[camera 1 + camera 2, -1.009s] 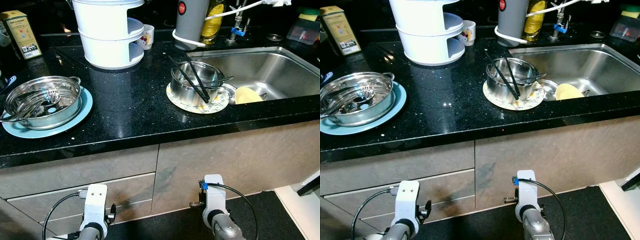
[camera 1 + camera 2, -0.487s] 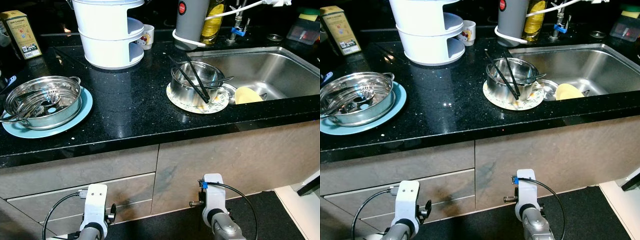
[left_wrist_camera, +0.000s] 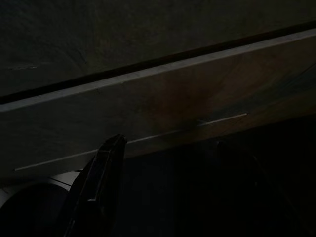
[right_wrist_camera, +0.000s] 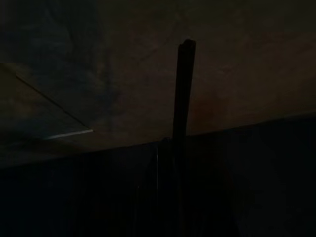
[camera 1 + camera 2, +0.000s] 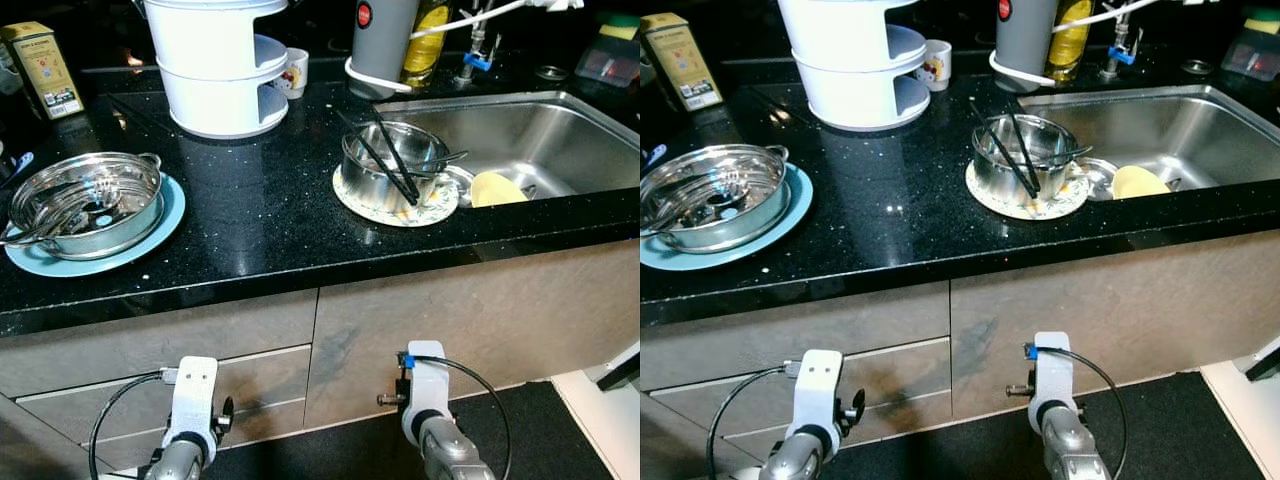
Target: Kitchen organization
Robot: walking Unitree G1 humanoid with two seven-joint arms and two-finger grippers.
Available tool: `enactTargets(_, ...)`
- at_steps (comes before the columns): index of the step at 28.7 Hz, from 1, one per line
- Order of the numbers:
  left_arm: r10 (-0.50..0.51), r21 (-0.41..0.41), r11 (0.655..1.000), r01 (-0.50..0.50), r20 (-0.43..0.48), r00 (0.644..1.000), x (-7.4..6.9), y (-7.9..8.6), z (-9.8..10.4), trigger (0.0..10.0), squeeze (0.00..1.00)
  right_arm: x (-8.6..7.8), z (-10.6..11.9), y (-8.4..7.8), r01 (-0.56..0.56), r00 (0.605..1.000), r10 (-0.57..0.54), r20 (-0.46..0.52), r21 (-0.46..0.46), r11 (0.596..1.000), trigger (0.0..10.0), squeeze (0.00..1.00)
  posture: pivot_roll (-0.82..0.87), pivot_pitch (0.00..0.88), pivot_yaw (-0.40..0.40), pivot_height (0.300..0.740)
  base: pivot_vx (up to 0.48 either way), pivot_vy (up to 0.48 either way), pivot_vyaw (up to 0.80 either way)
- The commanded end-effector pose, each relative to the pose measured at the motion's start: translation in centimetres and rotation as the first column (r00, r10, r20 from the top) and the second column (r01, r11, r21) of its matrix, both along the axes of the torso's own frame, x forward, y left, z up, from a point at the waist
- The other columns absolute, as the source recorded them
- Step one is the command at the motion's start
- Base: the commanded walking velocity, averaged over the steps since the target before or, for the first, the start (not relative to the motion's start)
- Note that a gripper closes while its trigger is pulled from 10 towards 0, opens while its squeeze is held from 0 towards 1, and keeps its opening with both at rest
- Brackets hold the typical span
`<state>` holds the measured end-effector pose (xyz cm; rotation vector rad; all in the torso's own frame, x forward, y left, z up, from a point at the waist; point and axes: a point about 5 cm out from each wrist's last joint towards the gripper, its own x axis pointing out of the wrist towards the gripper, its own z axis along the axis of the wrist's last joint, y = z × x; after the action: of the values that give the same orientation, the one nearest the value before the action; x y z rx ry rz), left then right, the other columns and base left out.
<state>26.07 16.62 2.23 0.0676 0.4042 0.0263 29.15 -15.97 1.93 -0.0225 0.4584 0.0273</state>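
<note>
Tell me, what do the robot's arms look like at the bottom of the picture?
Each silver arm ends in a white, boxy wrist block: the left arm and the right arm. A thin black cable loops out from each block. The right one has a small blue tag at its top. The wrist views show long black fingers.

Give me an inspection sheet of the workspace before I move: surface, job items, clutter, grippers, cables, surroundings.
Surface: black counter, steel sink at right.
Job items: steel pot on blue plate; steel bowl holding black chopsticks, on patterned plate beside the sink; yellow item in the sink.
Clutter: white tiered rack, mug, tin, grey canister, oil bottle.
Grippers: left arm and right arm hang low before the cabinets.
Cables: black cable on right arm; another on the left.
Surroundings: grey cabinet fronts, dark floor.
</note>
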Motion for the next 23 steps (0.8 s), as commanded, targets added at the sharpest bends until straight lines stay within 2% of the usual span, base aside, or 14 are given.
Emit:
enactTargets(1, 0.018, 0.026, 1.000, -0.017, -0.046, 0.999, -0.4, 0.6, -0.7, 10.0, 0.00, -0.2, -0.3, 0.4, -0.036, 0.999, 0.035, -0.018, -0.017, 0.999, 10.0, 0.00, -0.07, 0.216, -0.030, 0.740, 0.000, 0.000, 0.00)
enactTargets(4, 0.044, 0.035, 0.999, -0.042, -0.056, 0.997, -0.6, 0.8, -0.9, 10.0, 0.00, -0.2, -0.1, 0.7, -0.075, 0.997, 0.075, -0.014, -0.010, 0.997, 10.0, 0.00, -0.08, 0.210, -0.037, 0.740, 0.000, 0.000, 0.00)
enactTargets(11, -0.008, 0.019, 1.000, 0.009, -0.042, 0.999, -0.6, 0.3, -0.7, 10.0, 0.00, 0.0, -0.1, 0.3, -0.060, 0.998, 0.060, -0.009, 0.007, 0.998, 10.0, 0.00, -0.08, 0.204, -0.036, 0.740, 0.000, 0.000, 0.00)
enactTargets(23, -0.012, -0.004, 1.000, 0.012, -0.029, 0.999, -0.2, -0.3, -0.4, 10.0, 0.00, 0.1, 0.0, 0.2, -0.070, 0.998, 0.070, -0.005, 0.005, 0.998, 10.0, 0.00, -0.09, 0.207, -0.044, 0.740, 0.000, 0.000, 0.00)
